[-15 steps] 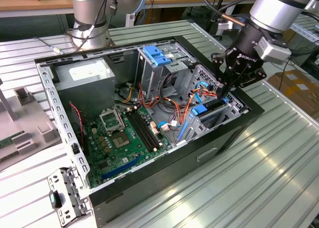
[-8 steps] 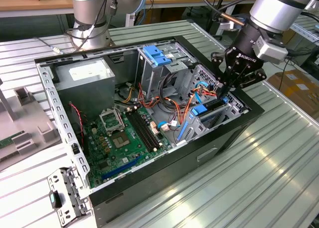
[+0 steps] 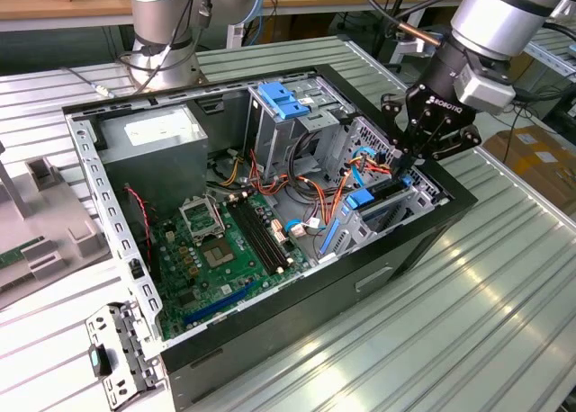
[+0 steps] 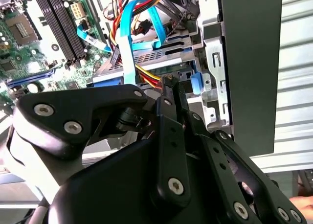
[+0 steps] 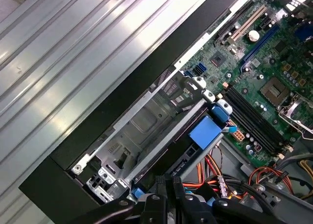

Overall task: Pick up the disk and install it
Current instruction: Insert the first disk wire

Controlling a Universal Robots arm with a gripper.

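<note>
We see the hand at the right of the exterior frame, low over the drive bay at the open computer case's front corner. Fingers look nearly closed, clamped on something. The disk sits in the bay, blue rail showing, beside the motherboard. Case rests on the ribbed worktop.

The gripper hangs low in the case's drive-bay corner, hemmed in by orange and blue cables on one side and the case wall on the other. The metal cage stands close behind. Over the motherboard, the space lies open.
</note>
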